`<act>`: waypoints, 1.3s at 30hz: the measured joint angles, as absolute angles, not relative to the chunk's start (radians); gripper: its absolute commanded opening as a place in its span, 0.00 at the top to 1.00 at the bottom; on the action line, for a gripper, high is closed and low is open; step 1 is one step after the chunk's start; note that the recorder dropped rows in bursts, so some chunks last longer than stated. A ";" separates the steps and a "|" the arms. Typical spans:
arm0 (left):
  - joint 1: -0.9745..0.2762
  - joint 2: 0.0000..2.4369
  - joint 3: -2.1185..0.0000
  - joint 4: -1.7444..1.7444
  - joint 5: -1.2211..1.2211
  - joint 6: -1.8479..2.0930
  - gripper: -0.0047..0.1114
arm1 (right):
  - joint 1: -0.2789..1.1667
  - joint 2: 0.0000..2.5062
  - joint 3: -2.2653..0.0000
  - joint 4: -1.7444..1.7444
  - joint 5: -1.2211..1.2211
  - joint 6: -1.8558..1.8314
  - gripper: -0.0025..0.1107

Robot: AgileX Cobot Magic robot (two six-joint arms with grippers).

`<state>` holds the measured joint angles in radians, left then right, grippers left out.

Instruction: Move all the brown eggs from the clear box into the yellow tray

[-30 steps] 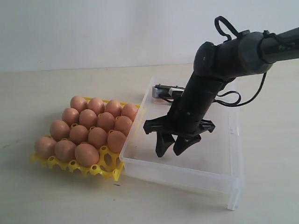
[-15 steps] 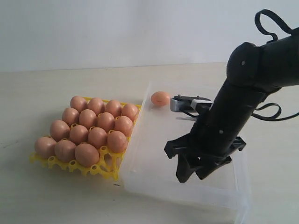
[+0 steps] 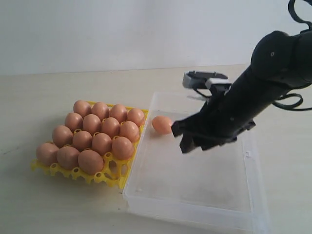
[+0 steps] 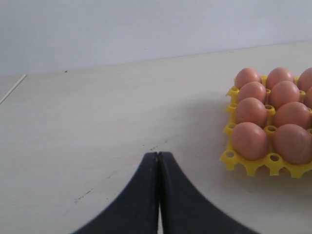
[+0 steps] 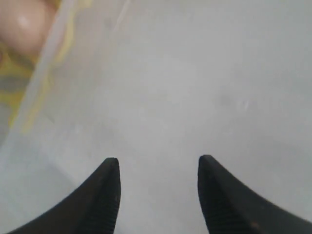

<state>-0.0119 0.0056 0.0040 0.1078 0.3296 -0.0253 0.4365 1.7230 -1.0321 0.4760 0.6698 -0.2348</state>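
Observation:
The yellow tray (image 3: 111, 178) lies on the left and holds several brown eggs (image 3: 101, 143). One more brown egg (image 3: 161, 125) lies inside the clear box (image 3: 195, 209), against its left wall. My right gripper (image 3: 190, 145) hangs open and empty above the box floor, just right of that egg. In the right wrist view its jaws (image 5: 158, 162) stand apart over the bare box floor (image 5: 195, 87), with a blurred tray egg (image 5: 22, 22) beyond the box wall. My left gripper (image 4: 158, 154) is shut on nothing, high over the table beside the tray (image 4: 243, 163).
The box sits right of the tray, their edges nearly touching. Open cups (image 3: 117, 168) show along the tray's front right edge. A pale wall stands behind the table (image 3: 58, 209).
My right gripper rose from the box's front and swung back to the right, still open. The loose egg came into view and rolled nearer along the box's left wall. The box shifted slightly.

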 measured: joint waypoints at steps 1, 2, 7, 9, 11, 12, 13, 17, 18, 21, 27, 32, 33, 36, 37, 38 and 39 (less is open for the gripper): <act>-0.012 0.006 0.004 0.108 0.330 -0.025 0.96 | 0.428 1.725 -1.051 0.476 0.643 -0.229 0.55; -0.012 0.006 0.004 0.108 0.330 -0.025 0.96 | 0.419 1.730 -1.074 0.476 0.608 -0.224 0.55; -0.012 0.006 0.004 0.108 0.330 -0.025 0.96 | 0.387 1.789 -1.167 0.482 0.524 -0.208 0.55; -0.012 0.006 0.004 0.108 0.330 -0.025 0.96 | 0.387 1.820 -1.183 0.484 0.529 -0.208 0.55; -0.012 0.006 0.004 0.108 0.330 -0.025 0.96 | 0.389 1.852 -1.187 0.492 0.541 -0.208 0.53; -0.012 0.006 0.004 0.108 0.330 -0.025 0.96 | 0.391 1.867 -1.187 0.494 0.550 -0.218 0.52; -0.012 0.006 0.004 0.108 0.330 -0.025 0.96 | 0.393 1.880 -1.187 0.497 0.552 -0.225 0.50; -0.012 0.006 0.004 0.108 0.330 -0.025 0.96 | 0.404 1.914 -1.187 0.528 0.541 -0.250 0.46; -0.012 0.006 0.004 0.108 0.330 -0.025 0.96 | 0.406 1.922 -1.187 0.536 0.527 -0.252 0.46; -0.012 0.006 0.004 0.108 0.330 -0.025 0.96 | 0.406 1.937 -1.190 0.564 0.472 -0.252 0.46; -0.012 0.006 0.004 0.108 0.330 -0.025 0.96 | 0.406 1.992 -1.232 0.658 0.429 -0.252 0.46; -0.012 0.006 0.004 0.108 0.330 -0.025 0.96 | 0.406 2.051 -1.268 0.742 0.429 -0.252 0.46; -0.012 0.006 0.004 0.108 0.330 -0.025 0.96 | 0.406 2.058 -1.273 0.752 0.429 -0.252 0.46; -0.012 0.006 0.004 0.108 0.330 -0.025 0.96 | 0.406 2.081 -1.290 0.778 0.429 -0.252 0.46; -0.012 0.006 0.004 0.108 0.330 -0.025 0.96 | 0.406 2.086 -1.293 0.789 0.427 -0.252 0.46; -0.012 0.006 0.004 0.108 0.330 -0.025 0.96 | 0.406 2.090 -1.295 0.799 0.426 -0.252 0.46; -0.012 0.006 0.004 0.108 0.330 -0.025 0.96 | 0.406 2.095 -1.295 0.808 0.421 -0.252 0.46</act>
